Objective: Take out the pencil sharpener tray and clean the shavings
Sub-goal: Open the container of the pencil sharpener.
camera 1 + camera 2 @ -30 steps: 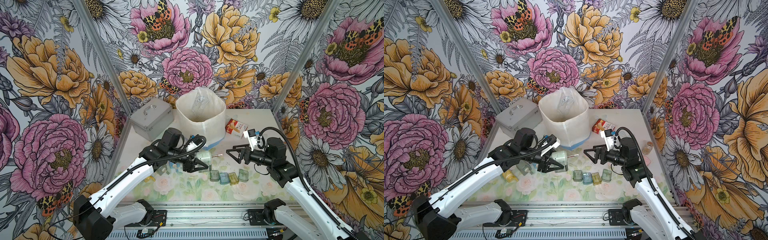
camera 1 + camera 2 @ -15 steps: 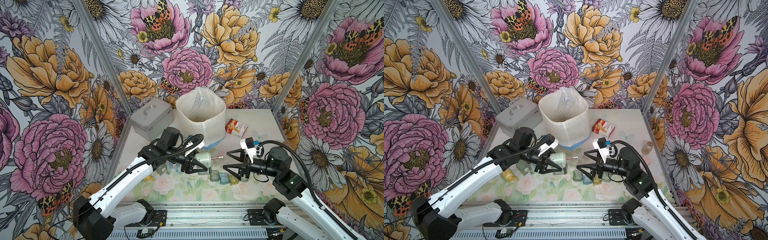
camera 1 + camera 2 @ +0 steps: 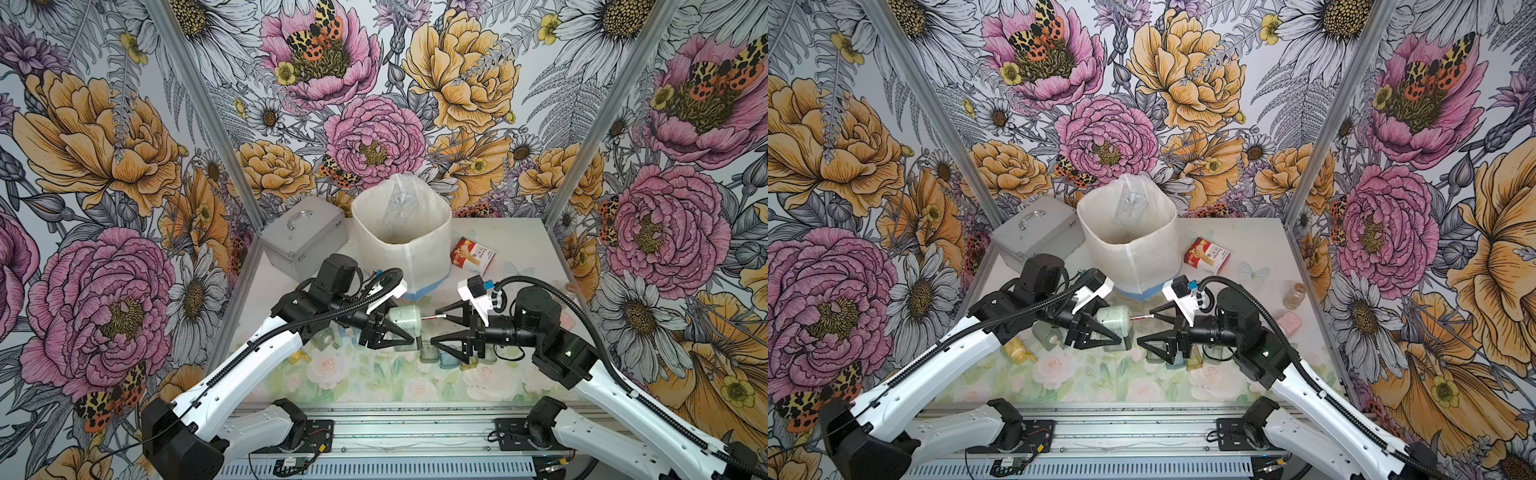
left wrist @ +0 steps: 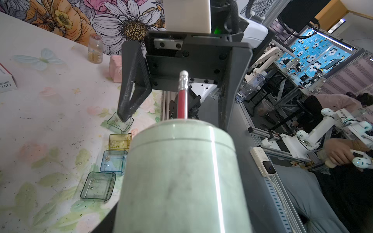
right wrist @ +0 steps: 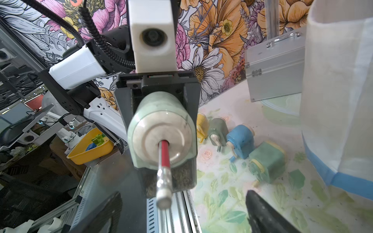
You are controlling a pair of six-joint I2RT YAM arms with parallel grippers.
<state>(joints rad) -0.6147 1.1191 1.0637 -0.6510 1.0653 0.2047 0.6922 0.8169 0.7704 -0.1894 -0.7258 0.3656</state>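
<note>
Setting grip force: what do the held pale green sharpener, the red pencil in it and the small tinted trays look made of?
Pale green cylindrical pencil sharpener: likely moulded plastic, glossy, scuffed, seam line visible. Red pencil: painted, probably wood; ribbed shiny metal ferrule, whitish eraser. Small tinted square trays: clear glossy plastic; the table shows through.

Print on the red-and-white box [image 3: 473, 254] is too small to read.

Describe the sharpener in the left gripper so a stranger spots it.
Find the tall white bin at the table's back. Before it, the left gripper holds a pale green cylindrical plastic sharpener. Unlike the tabletop sharpeners, it carries a red pencil.
</note>
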